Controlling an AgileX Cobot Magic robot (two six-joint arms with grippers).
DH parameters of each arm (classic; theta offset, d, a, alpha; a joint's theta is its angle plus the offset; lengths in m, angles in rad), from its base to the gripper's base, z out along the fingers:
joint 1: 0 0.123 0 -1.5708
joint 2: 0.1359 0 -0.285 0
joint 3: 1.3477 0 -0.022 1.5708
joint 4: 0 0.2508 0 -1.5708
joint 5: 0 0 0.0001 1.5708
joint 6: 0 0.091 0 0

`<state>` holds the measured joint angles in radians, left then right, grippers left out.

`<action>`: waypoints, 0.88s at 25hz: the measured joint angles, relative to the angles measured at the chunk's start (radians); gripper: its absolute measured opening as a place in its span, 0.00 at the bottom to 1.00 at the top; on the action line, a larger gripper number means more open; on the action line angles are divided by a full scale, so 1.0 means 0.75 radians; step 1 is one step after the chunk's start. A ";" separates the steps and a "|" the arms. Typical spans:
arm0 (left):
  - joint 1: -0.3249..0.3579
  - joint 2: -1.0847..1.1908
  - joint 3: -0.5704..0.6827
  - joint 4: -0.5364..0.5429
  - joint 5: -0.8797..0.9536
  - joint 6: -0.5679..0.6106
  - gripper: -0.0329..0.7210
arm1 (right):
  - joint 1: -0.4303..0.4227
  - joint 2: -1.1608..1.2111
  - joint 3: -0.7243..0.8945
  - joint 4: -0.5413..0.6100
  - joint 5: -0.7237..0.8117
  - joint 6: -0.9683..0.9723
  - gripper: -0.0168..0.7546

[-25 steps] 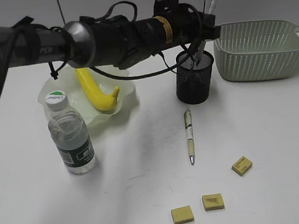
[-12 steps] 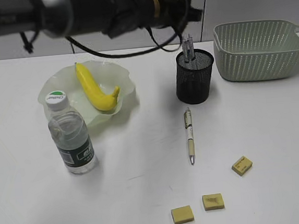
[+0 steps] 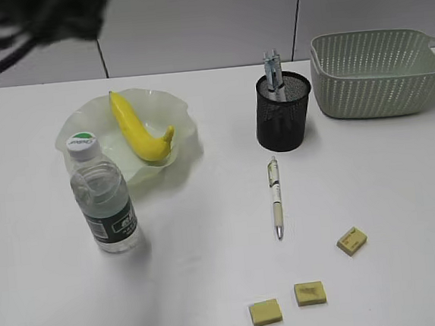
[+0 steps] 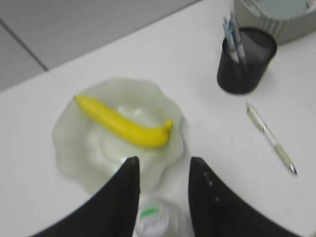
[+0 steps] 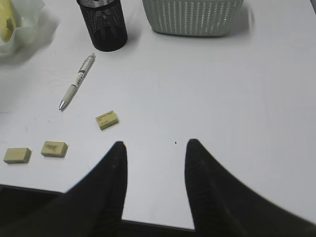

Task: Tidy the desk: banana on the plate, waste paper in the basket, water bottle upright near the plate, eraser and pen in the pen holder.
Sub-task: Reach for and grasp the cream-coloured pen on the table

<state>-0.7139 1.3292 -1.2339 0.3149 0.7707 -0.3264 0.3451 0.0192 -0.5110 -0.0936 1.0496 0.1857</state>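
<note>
Since a second ago the left arm has pulled back from above the pen holder to the top left corner of the exterior view, leaving pens standing in the cup. The left gripper hangs with its jaws apart and nothing between them, above the bottle cap, with the plate and banana just beyond. The right gripper also stands apart and empty over bare desk. The bottle stands upright just beside the plate. One pen lies on the desk in front of the holder. Three erasers lie nearer the front edge. The basket sits right of the holder.
</note>
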 joint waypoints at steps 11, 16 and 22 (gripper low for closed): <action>0.000 -1.348 0.806 -0.165 0.376 0.007 0.78 | 0.000 0.000 0.000 0.001 -0.004 -0.005 0.44; 0.000 -1.609 0.917 -0.165 0.408 0.014 0.70 | 0.000 0.043 -0.029 0.017 -0.104 -0.054 0.44; 0.000 -1.713 0.924 -0.166 0.404 0.081 0.66 | 0.000 0.500 -0.042 0.161 -0.444 -0.187 0.44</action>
<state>-0.7139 0.0442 -0.5412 0.1905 1.0734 -0.2659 0.3451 0.3945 -0.5422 0.0273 0.7164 0.0457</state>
